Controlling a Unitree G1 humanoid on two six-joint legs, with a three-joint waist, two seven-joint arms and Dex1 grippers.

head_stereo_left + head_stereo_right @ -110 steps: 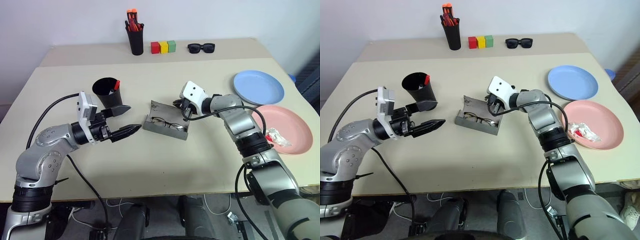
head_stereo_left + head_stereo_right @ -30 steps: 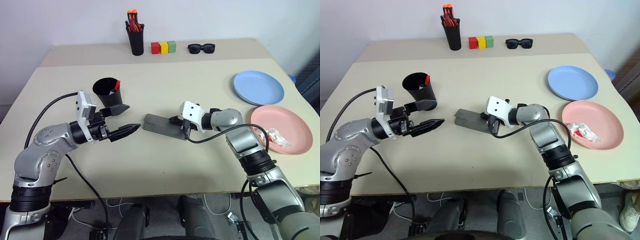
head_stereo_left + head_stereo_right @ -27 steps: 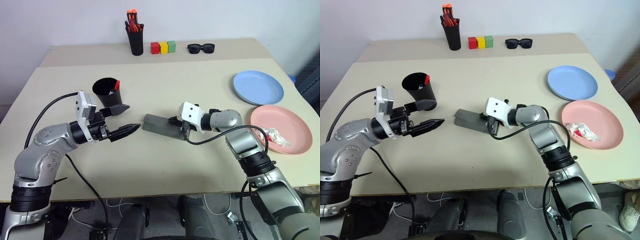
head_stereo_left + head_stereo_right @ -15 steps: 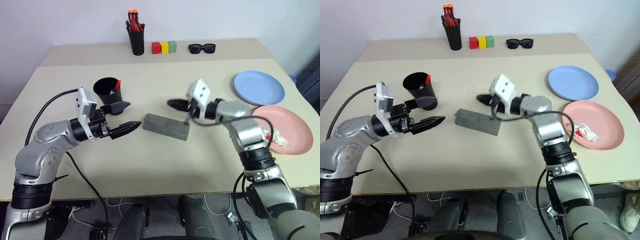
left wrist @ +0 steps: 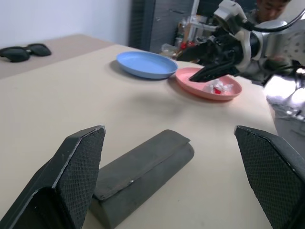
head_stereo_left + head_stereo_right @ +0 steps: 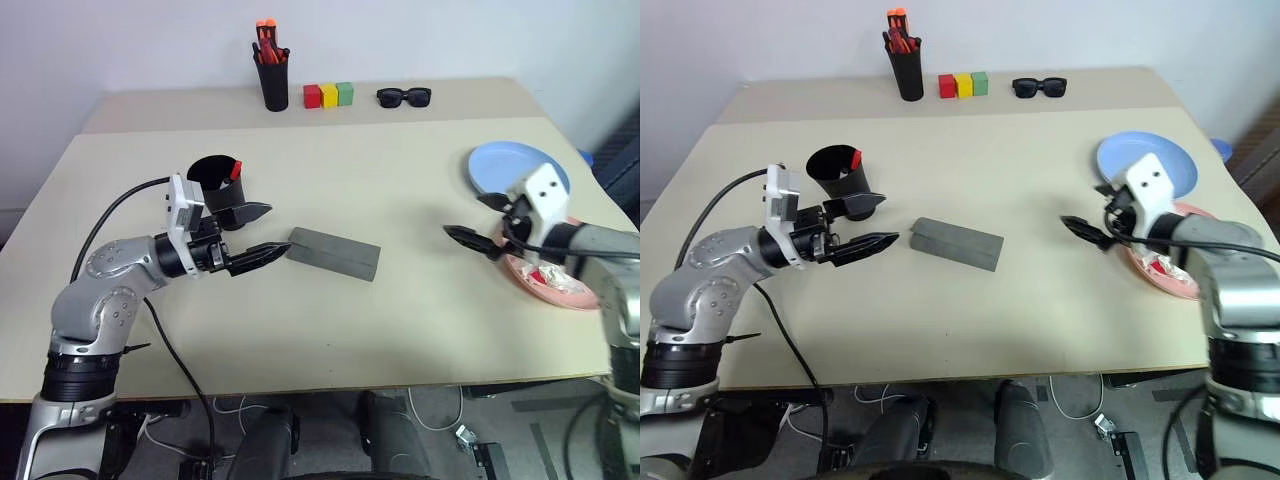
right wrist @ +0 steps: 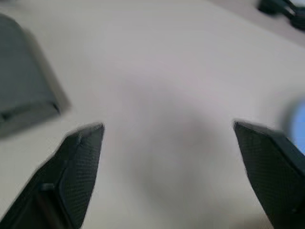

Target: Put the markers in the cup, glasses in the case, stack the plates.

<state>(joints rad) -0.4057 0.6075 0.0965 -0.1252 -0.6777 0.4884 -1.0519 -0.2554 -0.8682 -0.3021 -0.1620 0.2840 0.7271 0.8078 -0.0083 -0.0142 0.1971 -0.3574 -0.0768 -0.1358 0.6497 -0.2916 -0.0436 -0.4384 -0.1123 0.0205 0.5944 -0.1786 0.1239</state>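
On the beige counter, the flat grey rectangular case lies shut at centre. Left gripper hovers spread wide just beside its end, near the black plastic cup holding a red-capped marker. Right gripper hangs empty, jaws apart, beside the light blue plate and the salmon pink plate.

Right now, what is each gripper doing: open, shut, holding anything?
Left gripper: open, empty, next to the shut flat grey glasses case.
Right gripper: open, empty, beside the salmon pink plate.

Bright, even light; right wrist view blurred
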